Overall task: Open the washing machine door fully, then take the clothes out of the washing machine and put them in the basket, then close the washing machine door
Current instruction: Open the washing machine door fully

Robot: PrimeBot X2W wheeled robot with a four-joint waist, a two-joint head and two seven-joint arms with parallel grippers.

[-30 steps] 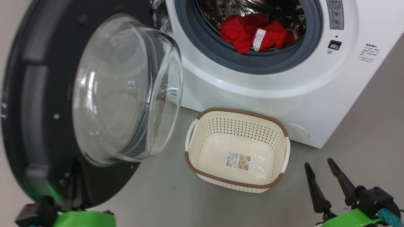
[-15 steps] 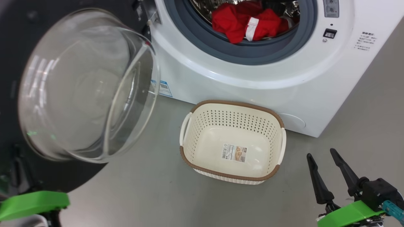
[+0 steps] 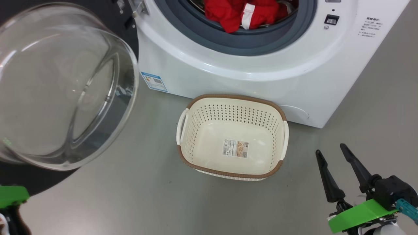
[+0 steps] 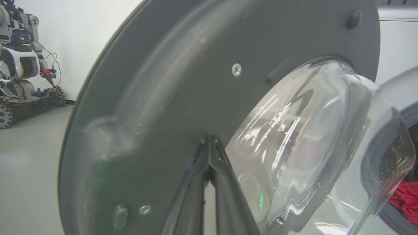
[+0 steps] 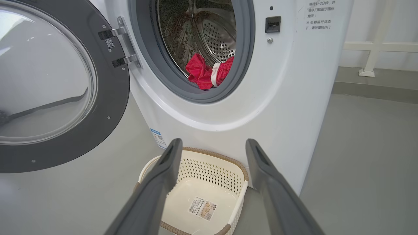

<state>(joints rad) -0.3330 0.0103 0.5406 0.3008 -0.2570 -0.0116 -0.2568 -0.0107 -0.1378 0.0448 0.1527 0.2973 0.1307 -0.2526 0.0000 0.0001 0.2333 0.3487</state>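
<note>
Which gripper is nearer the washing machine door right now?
Left. The left gripper, shut, is right at the washing machine door; the right gripper, open, hangs on the far side of the basket.

Dark fingers, green brackets
Right gripper [image 3: 329,148]: two long tapered black fingers [image 3: 327,182], black housing [image 3: 390,195], bright green bracket [image 3: 359,214], teal connector [image 3: 405,208] at lower right; a second green bracket [image 3: 11,195] at lower left.

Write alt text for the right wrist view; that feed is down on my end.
The washing machine stands with its door swung wide open to the left, and red clothes with white trim lie at the front of its steel drum. Below the opening, an empty cream basket sits on the grey floor, framed between the right gripper's open fingers.
</note>
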